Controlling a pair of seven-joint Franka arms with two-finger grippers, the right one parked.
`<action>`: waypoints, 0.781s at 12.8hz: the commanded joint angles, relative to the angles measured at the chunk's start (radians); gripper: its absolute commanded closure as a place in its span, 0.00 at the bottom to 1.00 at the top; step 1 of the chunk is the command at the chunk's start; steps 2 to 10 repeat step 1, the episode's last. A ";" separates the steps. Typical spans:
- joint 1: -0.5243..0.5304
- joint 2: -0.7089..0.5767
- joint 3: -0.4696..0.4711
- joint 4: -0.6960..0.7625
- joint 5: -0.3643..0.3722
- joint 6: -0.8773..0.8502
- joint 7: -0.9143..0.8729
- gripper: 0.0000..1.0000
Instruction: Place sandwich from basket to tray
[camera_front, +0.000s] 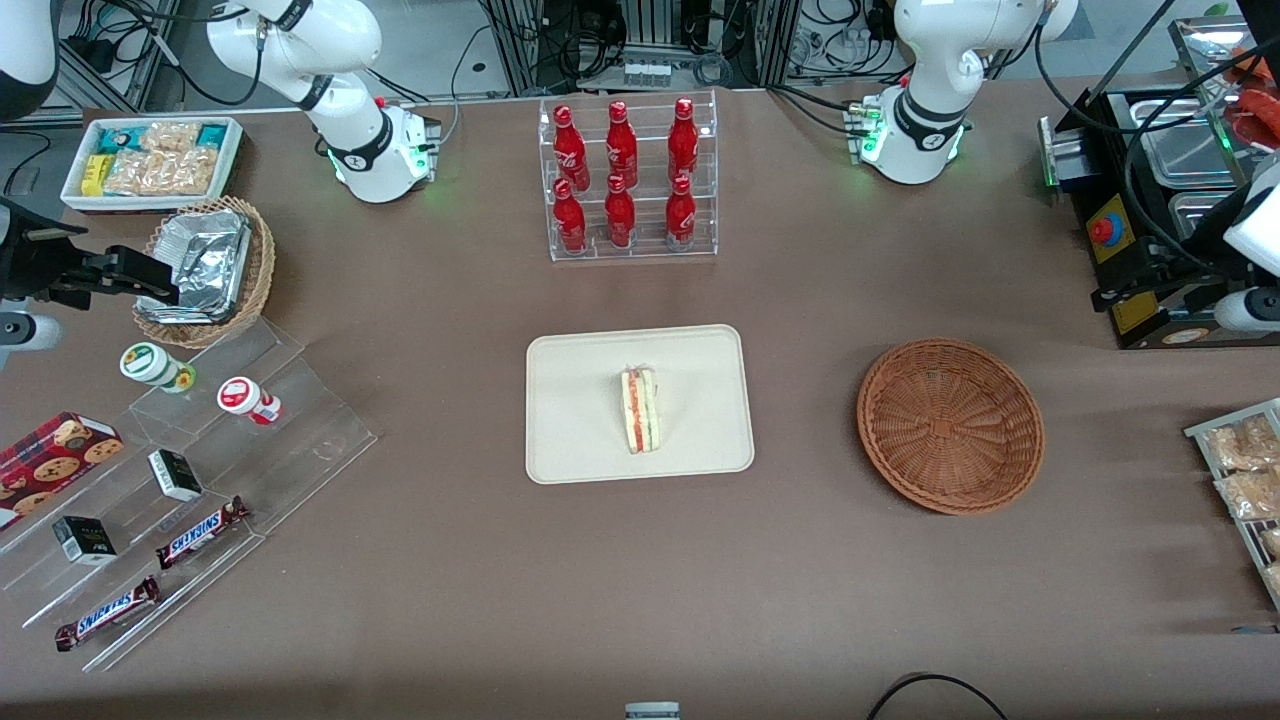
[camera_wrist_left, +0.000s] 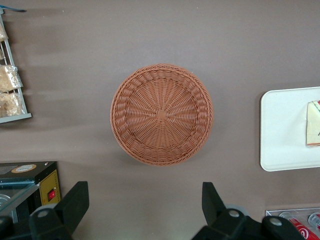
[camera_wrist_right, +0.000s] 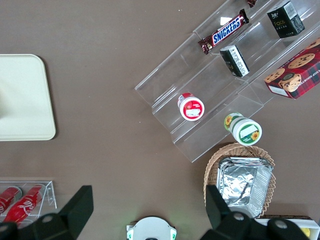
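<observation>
Surroundings: a clear acrylic stepped shelf (camera_front: 190, 480) with Snickers bars and small boxes lies toward the parked arm's end of the table; a clear rack of red bottles (camera_front: 628, 180) stands at 12 o'clock from the tray, farther from the front camera.
Tray: the flat cream-coloured rectangular tray with rounded corners (camera_front: 580, 440) lies mid-table, nothing standing over it.
Sandwich: the small triangular wedge of white bread with red and green filling (camera_front: 640, 408) rests on the tray, near its middle — not in the basket.
Basket: the round reddish-brown woven wicker basket (camera_front: 950, 425) sits at 3 o'clock from the tray, well apart from it and holding nothing.
Gripper: the left arm's gripper (camera_wrist_left: 145, 205) hangs high above the basket; its black fingers (camera_wrist_left: 75, 200) are spread wide — holding nothing, touching nothing.
</observation>
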 joint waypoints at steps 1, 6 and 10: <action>0.008 -0.005 -0.014 0.009 0.013 -0.023 -0.067 0.00; 0.008 -0.005 -0.014 0.009 0.013 -0.023 -0.067 0.00; 0.008 -0.005 -0.014 0.009 0.013 -0.023 -0.067 0.00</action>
